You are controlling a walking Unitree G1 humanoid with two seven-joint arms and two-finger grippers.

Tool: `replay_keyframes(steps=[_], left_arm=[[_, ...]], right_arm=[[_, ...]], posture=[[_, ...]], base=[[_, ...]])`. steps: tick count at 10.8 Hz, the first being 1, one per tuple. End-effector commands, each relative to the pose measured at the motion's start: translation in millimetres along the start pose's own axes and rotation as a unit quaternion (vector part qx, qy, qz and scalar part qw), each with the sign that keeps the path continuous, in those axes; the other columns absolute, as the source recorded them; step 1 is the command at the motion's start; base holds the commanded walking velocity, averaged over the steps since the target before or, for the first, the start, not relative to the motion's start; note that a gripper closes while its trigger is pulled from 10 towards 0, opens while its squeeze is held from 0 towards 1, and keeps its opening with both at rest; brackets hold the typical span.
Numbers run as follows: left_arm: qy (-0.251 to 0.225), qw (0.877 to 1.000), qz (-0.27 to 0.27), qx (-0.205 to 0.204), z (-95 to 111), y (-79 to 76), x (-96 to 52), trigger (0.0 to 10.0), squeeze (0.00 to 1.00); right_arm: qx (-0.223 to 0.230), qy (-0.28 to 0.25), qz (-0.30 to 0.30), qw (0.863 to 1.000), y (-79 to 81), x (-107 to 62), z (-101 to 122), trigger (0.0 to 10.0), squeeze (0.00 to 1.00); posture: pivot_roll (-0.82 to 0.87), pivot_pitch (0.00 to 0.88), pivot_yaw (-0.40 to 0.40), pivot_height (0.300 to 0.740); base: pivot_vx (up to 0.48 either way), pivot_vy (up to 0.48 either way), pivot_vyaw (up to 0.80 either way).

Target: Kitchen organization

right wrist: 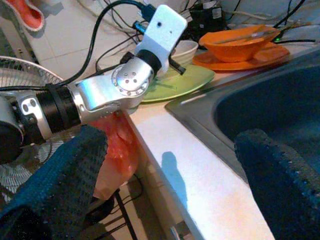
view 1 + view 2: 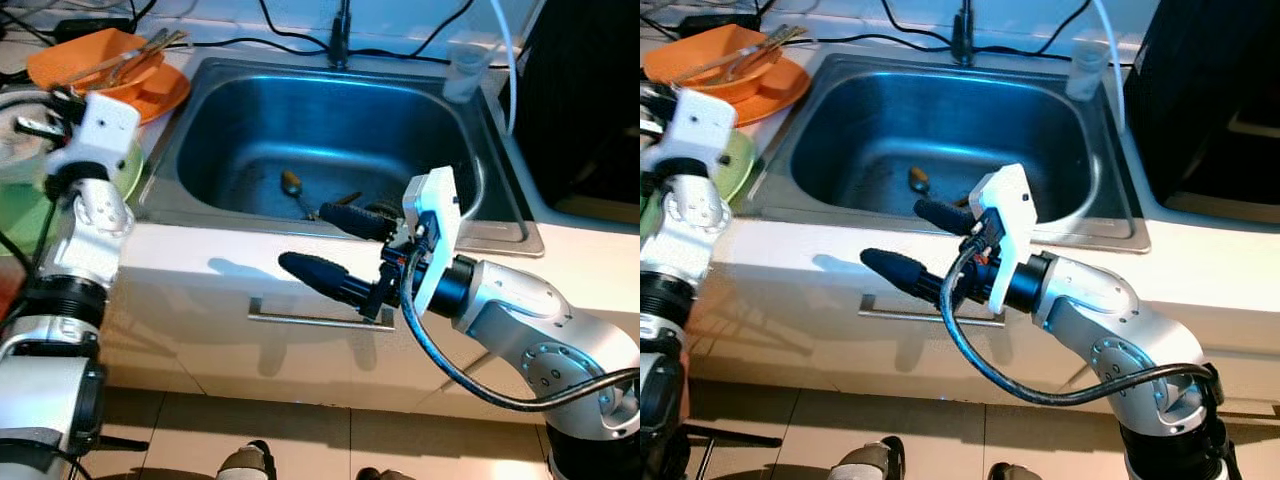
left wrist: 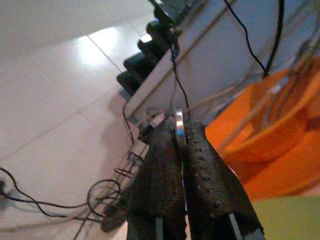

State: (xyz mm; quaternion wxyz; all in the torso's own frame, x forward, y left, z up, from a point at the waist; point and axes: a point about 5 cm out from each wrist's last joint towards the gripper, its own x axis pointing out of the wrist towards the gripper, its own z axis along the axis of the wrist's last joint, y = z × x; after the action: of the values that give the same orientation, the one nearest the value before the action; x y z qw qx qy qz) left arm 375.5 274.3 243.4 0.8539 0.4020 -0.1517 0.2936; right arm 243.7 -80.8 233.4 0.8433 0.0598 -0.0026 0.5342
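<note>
From the left eye, the sink (image 2: 470, 150) sits in the middle of the counter with a spoon (image 2: 292, 186) lying at its bottom, likely left there for washing. The right gripper (image 2: 335, 245) hangs over the near rim with its fingers spread wide, holding nothing, maybe ready to reach in. On the far left, an orange bowl (image 2: 90, 55) sits on an orange plate (image 2: 165, 95).

From the right eye, the left arm (image 2: 685, 200) is up by a green plate (image 2: 735, 165).

In the left wrist view, the left gripper (image 3: 182, 150) has its fingers pressed together on a thin metal piece (image 3: 179, 127), near the bowl.

In the right wrist view, the fingers stand far apart above the counter edge (image 1: 200, 175).
</note>
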Motion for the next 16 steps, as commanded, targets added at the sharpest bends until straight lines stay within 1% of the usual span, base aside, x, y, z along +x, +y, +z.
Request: replay_keyframes(steps=[1, 2, 3, 4, 5, 6, 7, 8, 9, 10, 11, 13, 15, 16], left_arm=[[-0.035, 0.999, 0.022, -0.008, 20.2, 6.1, 8.8, 0.0, 0.0], [-0.059, 0.998, 0.025, -0.016, 35.0, 3.9, 10.6, 0.0, 0.0], [-0.063, 0.997, 0.024, -0.027, 41.1, 1.9, 11.1, 0.0, 0.0], [-0.08, 0.995, 0.012, -0.057, 55.2, -4.3, 10.3, 0.0, 0.0], [-0.098, 0.992, 0.011, -0.073, 65.3, -4.9, 10.5, 0.0, 0.0], [-0.106, 0.991, 0.012, -0.08, 70.4, -4.2, 10.7, 0.0, 0.0], [-0.126, 0.988, 0.012, -0.087, 80.1, -4.2, 10.7, 0.0, 0.0], [-0.145, 0.985, 0.011, -0.093, 89.9, -5.9, 9.4, 0.0, 0.0], [-0.152, 0.983, 0.005, -0.105, 95.8, -9.1, 7.0, 0.0, 0.0], [-0.135, 0.979, -0.026, -0.154, 99.4, -24.4, -1.1, 0.0, 0.0], [-0.126, 0.974, -0.056, -0.182, 100.9, -38.2, -10.7, 0.0, 0.0], [-0.113, 0.968, -0.09, -0.207, 100.4, -55.8, -24.2, 0.0, 0.0], [-0.095, 0.96, -0.131, -0.229, 100.8, -73.0, -35.5, 0.0, 0.0], [-0.09, 0.956, -0.147, -0.237, 101.7, -79.7, -40.1, 0.0, 0.0]], right_arm=[[-0.009, -0.01, 0.0, 1.0, -1.0, -0.3, 4.6, 10.0, 0.0], [-0.012, -0.011, -0.003, 1.0, -1.8, -0.4, 5.0, 10.0, 0.0], [-0.013, -0.011, -0.006, 1.0, -2.8, -0.4, 5.2, 10.0, 0.0], [-0.019, -0.013, -0.012, 1.0, -4.6, -0.8, 6.4, 10.0, 0.0], [-0.027, -0.012, -0.015, 0.999, -5.1, -0.5, 7.6, 10.0, 0.0], [-0.03, -0.015, -0.018, 0.999, -4.9, -1.0, 8.8, 10.0, 0.0], [-0.033, -0.017, -0.024, 0.999, -5.3, -2.0, 9.5, 10.0, 0.0], [-0.034, -0.018, -0.029, 0.999, -5.6, -2.9, 8.6, 10.0, 0.0], [-0.035, -0.018, -0.032, 0.999, -5.5, -3.2, 8.1, 10.0, 0.0], [-0.037, -0.02, -0.037, 0.998, -6.4, -2.4, 8.0, 10.0, 0.0], [-0.042, -0.017, -0.041, 0.998, -6.6, -2.5, 8.4, 10.0, 0.0], [-0.054, -0.006, -0.067, 0.996, -11.0, -4.8, 8.7, 10.0, 0.0], [-0.062, 0.007, -0.128, 0.99, -23.3, -13.6, 9.0, 10.0, 0.0], [-0.065, 0.007, -0.147, 0.987, -25.7, -18.1, 9.7, 10.0, 0.0]], posture=[[0.06, 0.131, -0.007, 0.74], [0.06, 0.125, -0.005, 0.74], [0.06, 0.12, -0.003, 0.74], [0.05, 0.114, 0.001, 0.74], [0.04, 0.104, 0.01, 0.74], [0.03, 0.1, 0.016, 0.74], [0.03, 0.094, 0.024, 0.74], [0.03, 0.089, 0.03, 0.74], [0.03, 0.088, 0.031, 0.74], [0.02, 0.086, 0.032, 0.74], [0.01, 0.083, 0.03, 0.74], [-0.02, 0.08, 0.03, 0.74], [-0.05, 0.085, 0.039, 0.74], [-0.06, 0.091, 0.047, 0.74]], base=[[0.0, 0.0, 0.0], [0.0, 0.0, 0.0], [0.0, 0.0, 0.0], [0.0, 0.0, 0.0], [0.0, 0.0, 0.0], [0.0, 0.0, 0.0], [0.0, 0.0, 0.0], [0.0, 0.0, 0.0], [0.0, 0.0, 0.0], [0.0, 0.0, 0.0], [0.0, 0.0, 0.0], [0.0, 0.0, 0.0], [0.0, 0.0, 0.0], [0.0, 0.0, 0.0]])
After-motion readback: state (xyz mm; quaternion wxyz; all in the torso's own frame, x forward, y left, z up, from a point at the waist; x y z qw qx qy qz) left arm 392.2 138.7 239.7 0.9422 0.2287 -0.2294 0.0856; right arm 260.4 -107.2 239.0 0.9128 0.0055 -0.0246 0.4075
